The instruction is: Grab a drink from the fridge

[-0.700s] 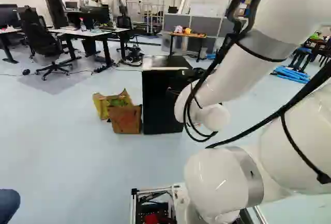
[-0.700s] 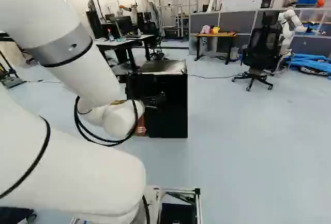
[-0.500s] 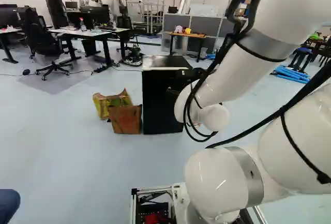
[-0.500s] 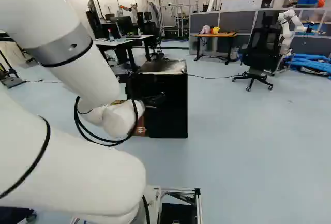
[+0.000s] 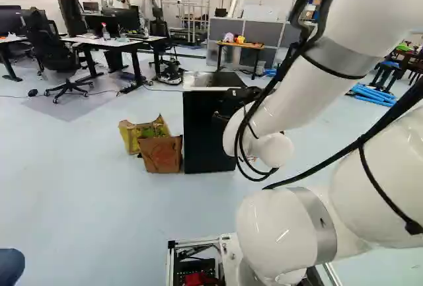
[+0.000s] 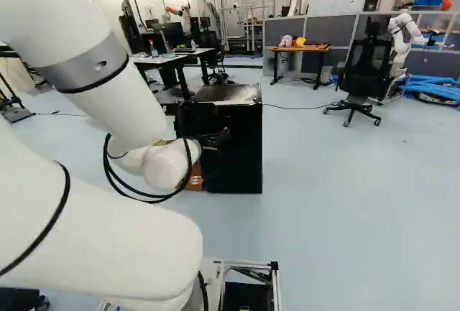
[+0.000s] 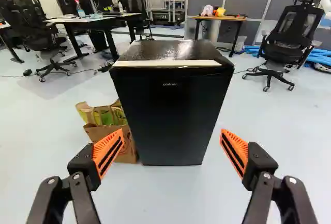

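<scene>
The base has been moved slightly since the earlier frames; the arm's pose is unchanged. The gripper is spread wide, its fingers empty. The black fridge is positioned ahead, its interior blocked by the closed door. Paper bags are seen beside it, an office chair beyond.

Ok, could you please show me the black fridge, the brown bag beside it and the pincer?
Black fridge (image 7: 169, 107): wrist view, on its front door.
Brown bag (image 5: 160, 156): left base view, on its front side.
Pincer (image 7: 172, 132): wrist view, midway between its open fingertips.
</scene>
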### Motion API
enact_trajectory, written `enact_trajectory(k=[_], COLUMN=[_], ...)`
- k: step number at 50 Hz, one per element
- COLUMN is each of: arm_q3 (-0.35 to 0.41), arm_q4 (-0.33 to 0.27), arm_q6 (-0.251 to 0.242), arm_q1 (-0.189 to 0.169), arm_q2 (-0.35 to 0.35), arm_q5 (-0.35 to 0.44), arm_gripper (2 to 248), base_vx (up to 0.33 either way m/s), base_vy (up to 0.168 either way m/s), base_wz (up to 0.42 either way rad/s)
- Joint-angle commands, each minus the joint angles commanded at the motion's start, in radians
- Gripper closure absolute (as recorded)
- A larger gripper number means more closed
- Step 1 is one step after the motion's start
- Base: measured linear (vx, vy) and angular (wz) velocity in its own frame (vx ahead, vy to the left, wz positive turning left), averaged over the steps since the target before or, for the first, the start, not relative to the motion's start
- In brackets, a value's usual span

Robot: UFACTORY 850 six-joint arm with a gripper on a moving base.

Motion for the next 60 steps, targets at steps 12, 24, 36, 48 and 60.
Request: enact_trajectory(k=[12, 24, 36, 48, 60], arm_q3=[0.0, 0.0, 0.0, 0.0, 0.0], arm_q4=[0.0, 0.0, 0.0, 0.0, 0.0], arm_q6=[0.0, 0.0, 0.0, 0.0, 0.0], arm_q1=[0.0, 0.0, 0.0, 0.0, 0.0], arm_q2=[0.0, 0.0, 0.0, 0.0, 0.0], arm_q5=[0.0, 0.0, 0.0, 0.0, 0.0], arm_gripper=[3, 3, 3, 3, 3], base_vx=[0.072, 0.08, 0.081, 0.074, 0.075], base_vy=[0.034, 0.047, 0.057, 0.063, 0.067], base_wz=[-0.017, -0.016, -0.018, -0.016, -0.015])
